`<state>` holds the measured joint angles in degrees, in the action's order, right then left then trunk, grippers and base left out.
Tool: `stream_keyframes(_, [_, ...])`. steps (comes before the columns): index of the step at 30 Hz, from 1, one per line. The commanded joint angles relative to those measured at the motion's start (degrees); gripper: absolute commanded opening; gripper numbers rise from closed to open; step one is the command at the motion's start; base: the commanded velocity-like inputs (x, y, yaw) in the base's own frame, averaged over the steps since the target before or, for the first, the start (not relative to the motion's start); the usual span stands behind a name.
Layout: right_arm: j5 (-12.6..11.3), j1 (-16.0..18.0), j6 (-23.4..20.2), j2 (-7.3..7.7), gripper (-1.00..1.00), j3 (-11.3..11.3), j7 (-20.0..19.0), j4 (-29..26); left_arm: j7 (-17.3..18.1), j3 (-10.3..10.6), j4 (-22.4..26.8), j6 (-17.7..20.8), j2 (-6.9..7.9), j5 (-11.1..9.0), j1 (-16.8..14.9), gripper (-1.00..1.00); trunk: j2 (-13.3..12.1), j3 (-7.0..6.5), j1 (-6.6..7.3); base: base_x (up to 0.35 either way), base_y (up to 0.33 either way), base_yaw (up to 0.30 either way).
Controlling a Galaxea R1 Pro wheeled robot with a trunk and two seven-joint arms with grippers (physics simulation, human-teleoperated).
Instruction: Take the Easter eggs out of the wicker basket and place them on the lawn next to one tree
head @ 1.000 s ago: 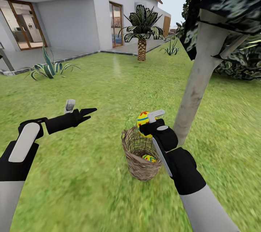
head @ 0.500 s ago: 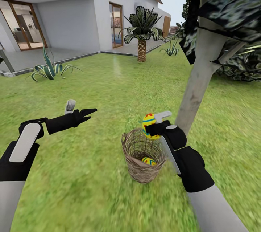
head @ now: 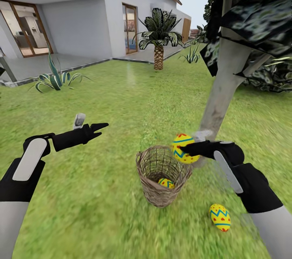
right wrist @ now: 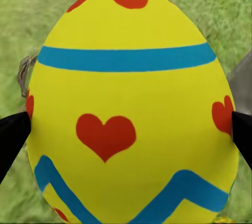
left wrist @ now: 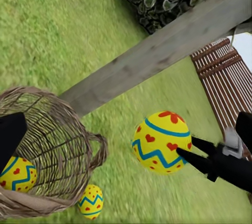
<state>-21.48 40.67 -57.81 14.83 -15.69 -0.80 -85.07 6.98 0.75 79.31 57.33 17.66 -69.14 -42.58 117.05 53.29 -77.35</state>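
A brown wicker basket stands on the lawn just left of the tree's pale trunk. One yellow egg lies inside it. My right gripper is shut on a second egg, held in the air beside the basket's right rim, close to the trunk. The right wrist view shows that egg pinched between black fingertips. A third egg lies on the grass right of the basket, near the trunk's foot. My left gripper hovers open over the grass to the left, holding nothing.
A white house with paving, a spiky plant and a palm stand at the back. Dark foliage hangs overhead at right. The left wrist view shows a slatted fence behind the trunk.
My right gripper has carried its egg rightward, from above the basket to beside the trunk. The right arm's move aside brought the egg on the grass into sight. The left arm stayed put.
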Motion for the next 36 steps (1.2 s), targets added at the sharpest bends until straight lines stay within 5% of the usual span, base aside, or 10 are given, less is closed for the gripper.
stream_keyframes(1, [-5.1, 0.0, -0.2, 2.61, -1.0, -0.2, -0.1, 0.0, 0.6, 0.0, 0.0, 0.1, 0.01, 0.6, -0.1, 1.0, -0.4, -0.13, 0.23, 0.0, 0.0, 0.0])
stream_keyframes(4, [-16.0, -0.1, -0.2, 8.84, -1.0, -0.5, -0.2, 0.0, 0.6, 0.0, 0.0, 0.1, -0.15, 0.6, -0.1, 1.0, -1.6, -0.67, 0.89, 0.0, 0.0, 0.0])
stream_keyframes(6, [-17.7, -0.2, -0.2, 11.17, -1.0, -0.5, -0.2, 0.1, 0.6, 0.0, 0.0, 0.1, -0.23, 0.6, -0.1, 1.0, -2.4, -1.03, 1.33, 0.0, 0.0, 0.0])
stream_keyframes(10, [-18.4, -0.3, -0.2, 13.73, -1.0, -0.5, -1.9, 0.2, 0.6, 0.0, 0.0, 0.1, -0.26, 0.5, -0.1, 1.0, -4.0, -1.75, 2.21, 0.0, 0.0, 0.0])
stream_keyframes(17, [-18.6, -0.3, -0.2, 20.26, -1.0, -0.4, -11.2, 0.9, 0.6, 0.0, 0.0, 0.1, -0.26, 0.5, -0.1, 1.0, -6.8, -3.01, 3.75, 0.0, 0.0, 0.0])
stream_keyframes(22, [-18.7, -0.3, -0.2, 22.33, -1.0, -0.4, -13.7, 1.4, 0.6, 0.0, 0.0, 0.1, -0.23, 0.5, -0.1, 1.0, -8.8, -3.9, 4.84, 0.0, 0.0, 0.0])
stream_keyframes(25, [-18.7, -0.3, -0.2, 26.4, -1.0, -0.4, -13.9, 1.6, 0.6, 0.0, 0.0, 0.2, -0.25, 0.5, -0.1, 1.0, -10.0, -4.44, 5.5, 0.0, 0.0, 0.0])
stream_keyframes(36, [-18.6, -0.3, -0.2, 29.85, -1.0, -0.4, -13.8, 5.4, 0.6, 0.0, 0.0, 0.1, -0.26, 0.6, -0.1, 1.0, -14.4, -6.42, 7.92, 0.0, 0.0, 0.0])
